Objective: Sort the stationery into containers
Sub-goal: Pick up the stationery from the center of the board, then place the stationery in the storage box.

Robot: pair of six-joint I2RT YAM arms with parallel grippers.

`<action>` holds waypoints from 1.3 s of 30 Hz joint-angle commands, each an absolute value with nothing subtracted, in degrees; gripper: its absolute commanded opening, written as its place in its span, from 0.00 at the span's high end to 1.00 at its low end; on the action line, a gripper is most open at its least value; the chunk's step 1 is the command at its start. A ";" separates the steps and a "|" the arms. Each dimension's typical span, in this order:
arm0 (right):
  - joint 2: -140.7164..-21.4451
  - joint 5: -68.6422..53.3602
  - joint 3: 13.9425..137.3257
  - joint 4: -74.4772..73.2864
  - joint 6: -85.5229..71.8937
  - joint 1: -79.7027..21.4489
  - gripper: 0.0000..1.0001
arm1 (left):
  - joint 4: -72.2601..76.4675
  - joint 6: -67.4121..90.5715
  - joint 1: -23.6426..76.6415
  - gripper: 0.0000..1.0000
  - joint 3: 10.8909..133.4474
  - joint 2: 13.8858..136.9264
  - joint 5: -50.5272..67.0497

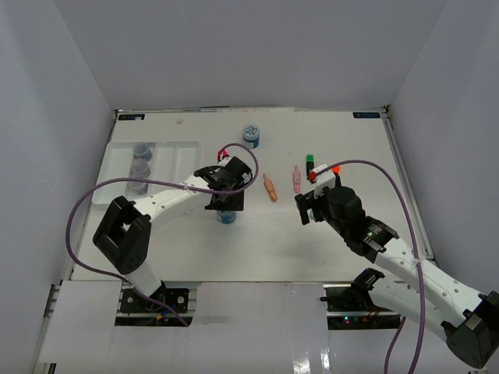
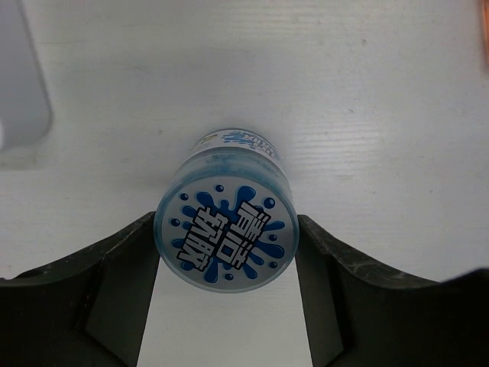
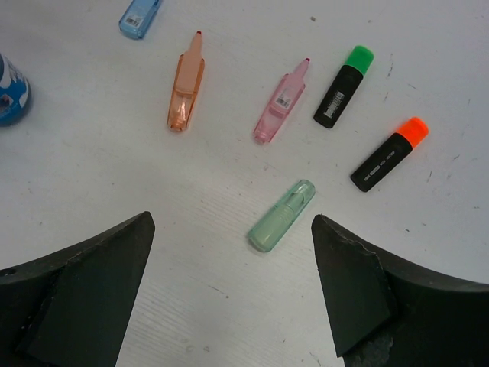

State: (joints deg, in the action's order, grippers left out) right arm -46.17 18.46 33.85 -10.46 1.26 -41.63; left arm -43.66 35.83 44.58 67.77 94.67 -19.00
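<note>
Right, your left hand [image 2: 225, 223] has its two fingers pressed against opposite sides of the blue-lidded jar [image 2: 225, 238]. The lid faces the wrist camera, so the grip looks square across the jar's width. I can't tell whether the jar is clear of the bench [image 1: 273, 241] or standing on it. From above, it sits directly under that hand near the middle of the bench, with the white tray [image 1: 183, 156] off to the left and further back.

Three jars [image 1: 140, 165] line the tray's second compartment from the left, which I judge is why you've taken this one: it belongs in that row. How much room is left there I can't make out. A second blue-lidded jar [image 1: 250, 134] stands alone near the back edge.

Your right hand [image 3: 231, 220] is spread wide and holds nothing. The green marker [image 3: 281, 215] lies flat on the bench between its fingertips, touching neither, nearer the finger on the right of the wrist view and lying at a slant. That wide stance suits dropping over it, though you'd likely need to shift across and turn so the fingers close across the barrel.

Beyond it lie the orange marker [image 3: 186, 84], pink marker [image 3: 281, 103], green-capped highlighter [image 3: 344, 86] and orange-capped highlighter [image 3: 390, 153], all apart from one another.
</note>
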 commanded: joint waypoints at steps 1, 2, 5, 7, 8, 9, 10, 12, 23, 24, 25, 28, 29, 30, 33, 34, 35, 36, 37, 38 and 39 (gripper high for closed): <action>-45.00 15.91 35.07 -9.58 0.44 -41.40 0.10 | -45.79 35.25 37.99 0.53 71.10 87.20 -22.15; -45.00 15.13 35.16 -9.58 0.44 -41.40 0.10 | -46.23 34.64 33.10 0.53 71.54 86.49 -21.71; -44.74 12.49 35.42 -10.19 -0.95 -41.40 0.10 | -47.20 31.39 22.90 0.53 72.94 83.50 -20.05; -44.47 10.99 35.33 -10.28 -1.14 -41.40 0.10 | -46.76 28.76 18.21 0.53 75.23 82.36 -20.04; -44.30 9.77 35.33 -10.28 -1.23 -41.40 0.10 | -46.67 27.96 13.67 0.53 77.24 82.44 -20.13; -44.21 8.89 35.33 -10.28 -1.23 -41.40 0.10 | -46.84 27.17 11.10 0.53 78.65 83.57 -19.78; -44.12 8.35 35.33 -10.28 -1.14 -41.40 0.10 | -47.19 26.20 8.73 0.53 80.23 84.28 -19.34; -43.86 6.77 35.33 -10.28 -1.06 -41.40 0.10 | -47.29 25.14 1.96 0.53 84.71 86.04 -18.81; -41.40 2.81 33.40 -10.02 -0.97 -41.48 0.10 | -44.91 24.70 -17.22 0.50 104.93 106.84 -17.05; -41.40 2.81 33.31 -10.02 -0.97 -41.40 0.10 | -44.74 24.96 -17.84 0.50 105.90 108.27 -15.22; -41.57 2.81 33.31 -10.02 -0.88 -41.48 0.10 | -44.39 25.22 -18.45 0.50 108.00 109.76 -14.77; -42.80 2.64 33.49 -9.93 -0.62 -41.40 0.10 | -43.51 25.58 -18.81 0.50 111.87 115.39 -14.07; -43.50 2.64 33.49 -9.93 -0.53 -41.40 0.10 | -43.33 25.58 -18.90 0.50 112.84 118.10 -13.89; -43.85 2.55 33.57 -9.93 -0.44 -41.48 0.10 | -43.42 25.66 -18.90 0.50 113.90 119.34 -13.97; -45.08 2.90 33.57 -9.76 -0.26 -41.48 0.10 | -43.42 25.75 -18.90 0.50 116.98 123.90 -14.41; -45.61 3.42 33.66 -9.76 -0.26 -41.40 0.10 | -43.24 25.84 -18.90 0.50 117.50 124.71 -14.59; -45.88 3.51 33.66 -9.76 -0.26 -41.40 0.10 | -42.98 25.84 -18.90 0.50 118.21 125.50 -14.42; -46.05 3.69 33.66 -9.84 -0.26 -41.40 0.10 | -42.72 25.75 -18.98 0.50 118.56 126.81 -14.24; -46.40 3.87 33.75 -9.84 -0.26 -41.48 0.10 | -42.11 25.75 -18.90 0.50 118.83 127.35 -14.76; -46.58 3.87 33.75 -9.84 -0.26 -41.40 0.10 | -41.49 25.66 -18.90 0.50 119.00 127.79 -14.68; -46.67 3.95 33.75 -9.84 -0.26 -41.40 0.10 | -40.96 25.49 -18.90 0.50 119.09 128.58 -14.59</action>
State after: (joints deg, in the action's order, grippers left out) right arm -46.50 3.46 33.82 -10.61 -0.67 -41.63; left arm -44.03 25.43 -18.65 115.92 130.19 -14.48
